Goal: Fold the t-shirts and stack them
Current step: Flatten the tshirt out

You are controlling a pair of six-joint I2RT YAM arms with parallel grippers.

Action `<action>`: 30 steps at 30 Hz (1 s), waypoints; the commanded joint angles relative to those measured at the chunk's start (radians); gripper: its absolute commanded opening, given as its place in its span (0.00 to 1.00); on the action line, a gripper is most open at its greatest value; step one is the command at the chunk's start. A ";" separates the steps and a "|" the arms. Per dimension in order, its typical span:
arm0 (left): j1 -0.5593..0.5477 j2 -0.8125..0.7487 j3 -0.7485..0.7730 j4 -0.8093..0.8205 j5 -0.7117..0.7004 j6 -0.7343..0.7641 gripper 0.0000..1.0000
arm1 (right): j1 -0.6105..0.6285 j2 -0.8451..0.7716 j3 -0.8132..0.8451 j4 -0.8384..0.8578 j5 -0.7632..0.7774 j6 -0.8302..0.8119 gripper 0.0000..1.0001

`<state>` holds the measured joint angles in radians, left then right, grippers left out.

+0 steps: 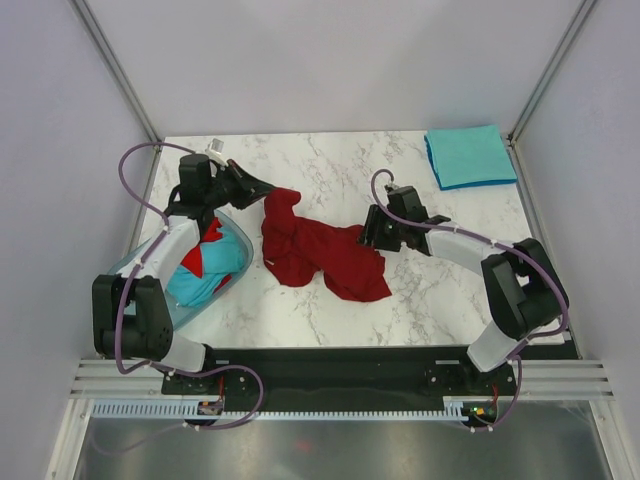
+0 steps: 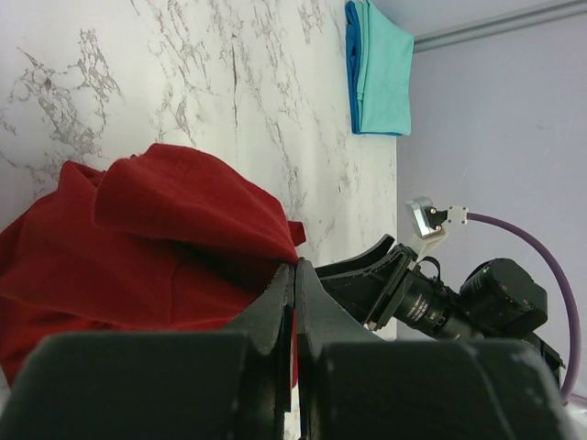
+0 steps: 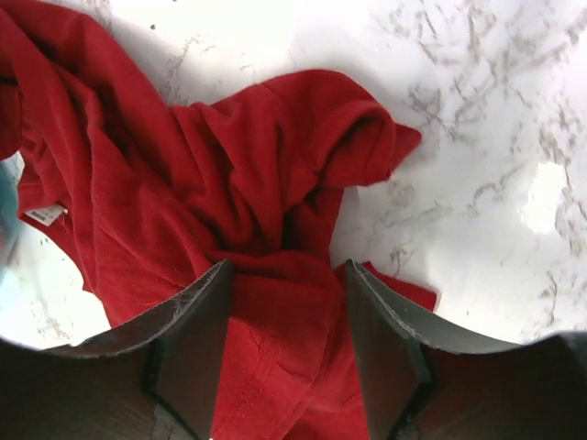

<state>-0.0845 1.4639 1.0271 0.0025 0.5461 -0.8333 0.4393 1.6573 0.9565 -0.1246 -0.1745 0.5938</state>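
- Top view: a crumpled dark red t-shirt [image 1: 315, 250] lies mid-counter [image 1: 330, 160]. The left claw [image 1: 262, 188] meets its far end, and the right claw [image 1: 370, 232] sits at its right edge. A folded teal t-shirt [image 1: 470, 156] rests at the far right corner. A basin [image 1: 236, 245] on the left holds more tees [image 1: 200, 278]. Only this view shows the whole layout.
- Left wrist view: the left claw's fingers [image 2: 275, 316] are pressed together on a fold of the red cloth, with a sliver of it showing between them. The hold looks thin, so any lift should probably be slow to keep the cloth from slipping free.
- Right wrist view: the right claw is spread wide, its jaws straddling red fabric without pinching it. This view shows the white neck label [image 3: 44, 215], which marks the collar. Spreading the tee flat likely comes first. The right claw would do well to take a single layer at an edge opposite the left hold, not the bunched middle.
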 commanded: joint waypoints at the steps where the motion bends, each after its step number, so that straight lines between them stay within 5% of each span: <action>1: 0.003 -0.014 -0.010 0.039 0.034 0.048 0.02 | -0.002 -0.057 -0.021 -0.020 0.032 0.069 0.61; 9: 0.003 -0.023 -0.028 0.050 0.048 0.048 0.02 | -0.002 -0.057 -0.045 -0.010 0.015 0.120 0.45; 13: 0.003 -0.040 -0.035 0.065 0.055 0.039 0.02 | -0.004 -0.093 -0.018 -0.021 0.055 0.077 0.00; 21: 0.003 -0.161 0.171 0.065 0.092 -0.001 0.02 | -0.005 -0.301 0.370 -0.423 0.533 -0.055 0.00; 30: 0.000 -0.434 0.269 0.065 0.123 -0.069 0.02 | -0.005 -0.675 0.579 -0.613 0.701 -0.104 0.00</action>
<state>-0.0849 1.1255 1.2694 0.0338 0.6262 -0.8627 0.4366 1.0992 1.5009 -0.6189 0.4107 0.5156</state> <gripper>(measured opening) 0.029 0.010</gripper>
